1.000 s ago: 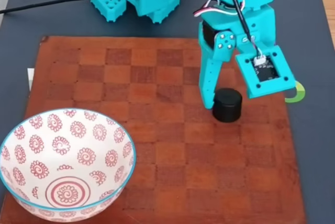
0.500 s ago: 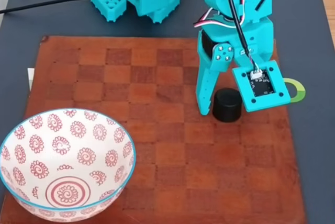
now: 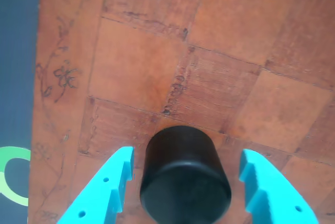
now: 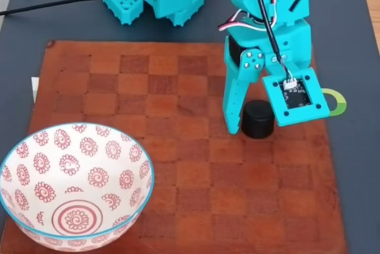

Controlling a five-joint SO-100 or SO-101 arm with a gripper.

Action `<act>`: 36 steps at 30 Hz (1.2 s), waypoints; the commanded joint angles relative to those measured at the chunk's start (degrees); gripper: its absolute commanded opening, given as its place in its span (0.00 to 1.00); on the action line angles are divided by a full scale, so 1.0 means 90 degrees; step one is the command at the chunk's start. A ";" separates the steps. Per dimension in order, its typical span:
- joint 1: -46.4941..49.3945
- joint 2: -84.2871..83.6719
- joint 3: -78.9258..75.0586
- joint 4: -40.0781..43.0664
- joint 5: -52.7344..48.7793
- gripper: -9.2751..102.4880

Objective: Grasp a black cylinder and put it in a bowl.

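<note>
End effector [image 3: 183, 182] has dropped around black cylinder [image 3: 184, 177] near checkered board's [image 4: 178, 206] right edge; jaws open, ungripped; closing is next.

Bright, even light; soft shadows, both views sharp, no glare.

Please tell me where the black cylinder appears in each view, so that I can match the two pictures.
Wrist view: the black cylinder is at bottom centre, between the two teal fingers of the open gripper.
Fixed view: it stands right of centre, on the checkered board under the gripper.
Shared landmark: the green ring beside the board's edge.
</note>
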 commanded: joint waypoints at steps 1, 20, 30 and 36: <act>0.0010 0.0039 -0.0186 0.0010 0.0049 0.25; 0.0010 0.0039 -0.0273 0.0225 0.0039 0.20; 0.0010 -0.0049 -0.0361 0.0449 0.0049 0.21; 0.0000 -0.0059 -0.0342 0.0449 0.0049 0.31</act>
